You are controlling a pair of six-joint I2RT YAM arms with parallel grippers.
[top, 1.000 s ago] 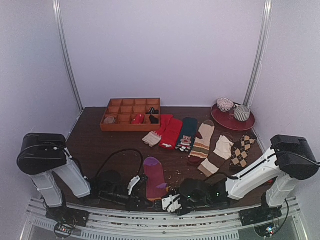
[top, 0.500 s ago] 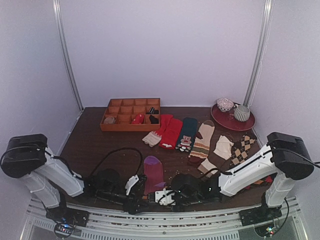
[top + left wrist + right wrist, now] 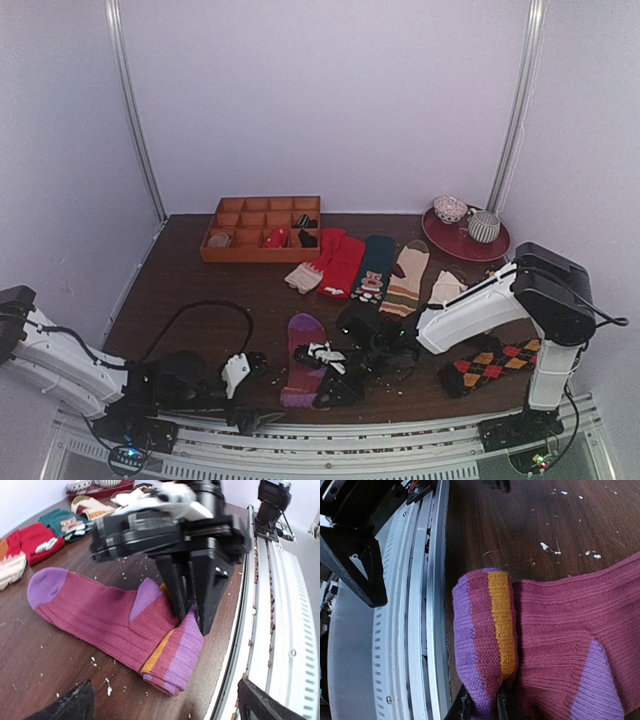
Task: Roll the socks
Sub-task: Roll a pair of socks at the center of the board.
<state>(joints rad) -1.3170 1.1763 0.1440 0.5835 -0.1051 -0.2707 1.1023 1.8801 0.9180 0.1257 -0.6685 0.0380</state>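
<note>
We are pinching the right tool [image 3: 194, 621] almost shut on the folded cuff of the purple sock [image 3: 95, 610], at the near edge of the counter [image 3: 30, 645], with the arm stretching low leftward. Our left tool [image 3: 250, 397] is gaping wide, empty, facing the sock.

One purple sock [image 3: 303, 340], one teal sock [image 3: 373, 265], one argyle sock [image 3: 490, 362] — then one divided tray [image 3: 250, 254], one red plate [image 3: 460, 246] — two cups [image 3: 484, 227].

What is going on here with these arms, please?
The right gripper is shut on the folded cuff end of the purple-magenta sock, which lies flat near the front edge of the table. The left gripper is open and holds nothing. Several other socks lie in a row farther back.
</note>
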